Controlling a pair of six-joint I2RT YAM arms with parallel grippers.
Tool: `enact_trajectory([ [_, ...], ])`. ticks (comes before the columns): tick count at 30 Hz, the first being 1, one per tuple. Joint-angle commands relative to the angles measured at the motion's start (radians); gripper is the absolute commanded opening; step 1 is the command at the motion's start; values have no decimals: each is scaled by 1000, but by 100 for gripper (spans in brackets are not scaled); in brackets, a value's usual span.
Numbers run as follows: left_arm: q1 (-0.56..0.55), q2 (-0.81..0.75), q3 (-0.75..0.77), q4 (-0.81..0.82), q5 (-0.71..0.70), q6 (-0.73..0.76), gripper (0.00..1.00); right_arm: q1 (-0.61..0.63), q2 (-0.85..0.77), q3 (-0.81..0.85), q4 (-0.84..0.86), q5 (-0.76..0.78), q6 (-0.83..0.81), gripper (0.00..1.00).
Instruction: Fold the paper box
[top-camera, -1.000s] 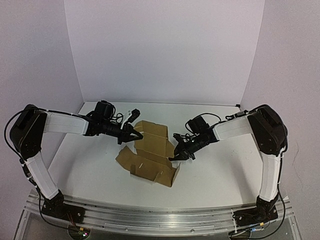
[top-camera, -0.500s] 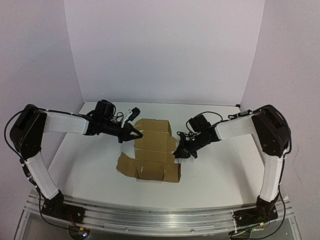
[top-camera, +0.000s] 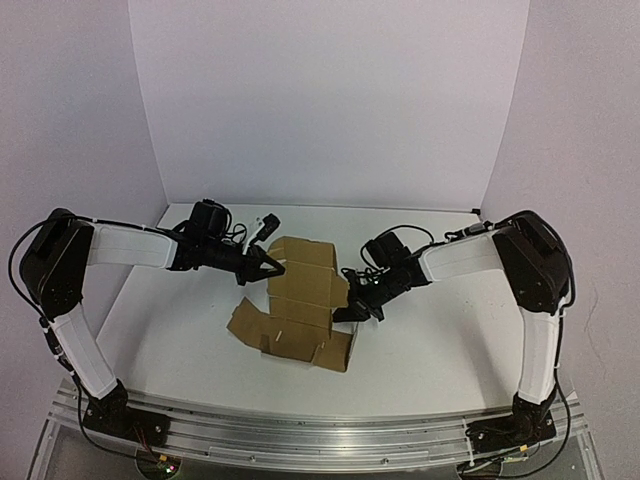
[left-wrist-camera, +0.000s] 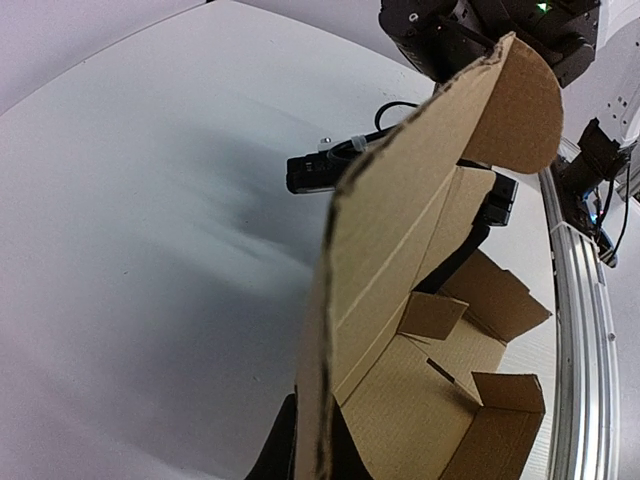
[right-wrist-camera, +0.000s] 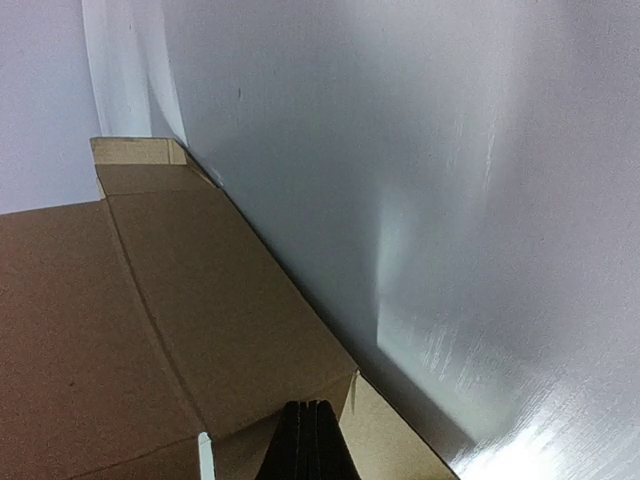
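The paper box (top-camera: 300, 300) is a brown cardboard sheet, partly folded, lying mid-table with side flaps raised. My left gripper (top-camera: 272, 268) is at its far-left edge. In the left wrist view a panel of the paper box (left-wrist-camera: 400, 250) stands edge-on and runs between the dark fingers of the left gripper (left-wrist-camera: 310, 455), which is shut on it. My right gripper (top-camera: 350, 308) is at the box's right side. In the right wrist view the right gripper (right-wrist-camera: 308, 445) is shut, its tip against the brown panel of the paper box (right-wrist-camera: 150, 320), with nothing seen between the fingers.
The small black rectangular shape behind the box in the left wrist view is part of my right gripper. White walls (top-camera: 330, 100) close the back and sides. An aluminium rail (top-camera: 320, 432) runs along the near edge.
The box lay flatter half a second ago and now has its near part tipped again. My right gripper has shifted left and down along the box's right side. The left gripper stays put.
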Motion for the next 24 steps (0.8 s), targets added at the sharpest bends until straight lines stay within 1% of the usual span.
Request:
enact_trajectory([
  [1,-3,-7,52,23,-2,-41,0,5,19,29,-3,-59,31,0],
  [7,-3,-3,53,15,19,-76,0,6,53,42,12,-33,77,0],
  [12,-5,-14,52,5,16,-102,0,7,76,59,58,-32,161,0],
  [15,-6,-22,47,-1,6,-101,0,7,76,58,119,-61,231,0],
  [20,-5,-21,53,-3,-48,-82,0,7,31,41,103,-62,233,0],
  [24,-5,-29,50,12,-56,-55,0,10,7,7,97,-70,243,0],
])
